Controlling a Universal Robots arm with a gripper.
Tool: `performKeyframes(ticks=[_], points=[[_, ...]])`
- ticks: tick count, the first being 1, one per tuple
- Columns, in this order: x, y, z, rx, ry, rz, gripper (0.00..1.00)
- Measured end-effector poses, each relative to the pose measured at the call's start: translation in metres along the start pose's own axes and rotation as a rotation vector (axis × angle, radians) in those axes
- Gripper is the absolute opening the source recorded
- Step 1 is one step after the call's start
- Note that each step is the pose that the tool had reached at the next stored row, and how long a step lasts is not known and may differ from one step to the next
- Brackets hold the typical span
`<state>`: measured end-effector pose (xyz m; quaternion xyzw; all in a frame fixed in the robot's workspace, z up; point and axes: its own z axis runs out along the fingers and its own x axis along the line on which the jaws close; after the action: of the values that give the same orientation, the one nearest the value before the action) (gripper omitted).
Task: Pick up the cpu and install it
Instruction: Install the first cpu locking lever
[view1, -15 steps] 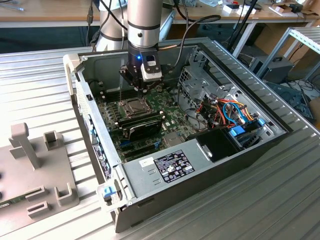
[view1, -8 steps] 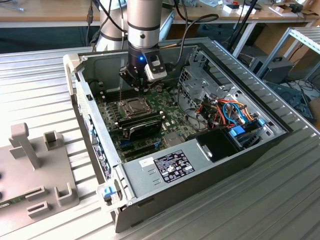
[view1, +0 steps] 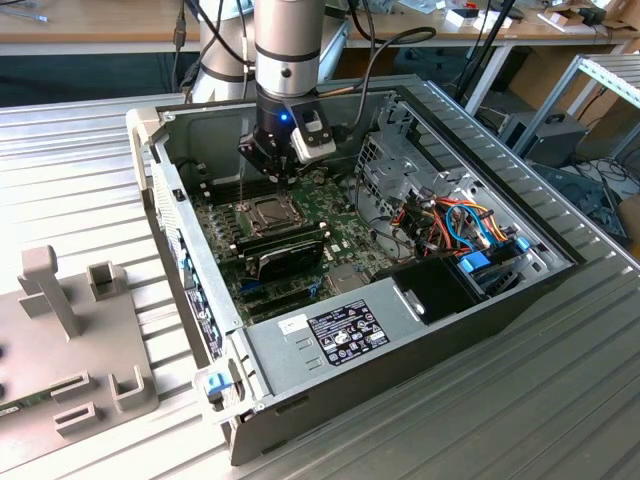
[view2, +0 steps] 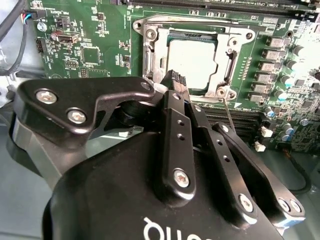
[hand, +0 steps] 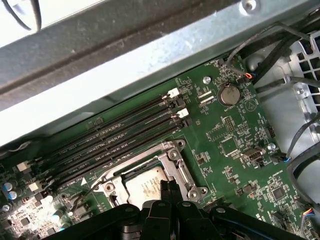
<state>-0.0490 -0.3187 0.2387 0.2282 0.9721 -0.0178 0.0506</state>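
A slatted metal desk (view1: 80, 150) is seen carrying an open computer case (view1: 450, 370), and the case floor is largely taken up by a green motherboard (view2: 100, 40). Over the case's far part, toward the exterior view's left, the arm (view1: 285, 40) is held almost vertical with the wrist pointed straight down. The gripper (view2: 176, 82) is thereby hung close above the socket frame (view2: 150, 55), over one edge of it rather than its middle. The fingers are drawn together to a narrow slit, and nothing is held between them. The cpu (view2: 192, 62) is found lying flat inside that frame, silvery top upward, apart from the fingertips. It is judged to be light, stiff and thin, with a smooth metal lid that could prove slippery. Its underside and the socket beneath are judged to be easily damaged. It is therefore best taken by two opposite edges and kept level, not pressed hard or dragged sideways.
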Motion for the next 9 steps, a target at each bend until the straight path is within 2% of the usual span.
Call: performKeyframes(ticks=[5,9], points=[[-0.0002,-0.0007,0.0001,-0.0047,-0.0005,-0.044,0.11],[-0.0002,-0.0008,0.0001,-0.0124,-0.0014,-0.116,0.11]])
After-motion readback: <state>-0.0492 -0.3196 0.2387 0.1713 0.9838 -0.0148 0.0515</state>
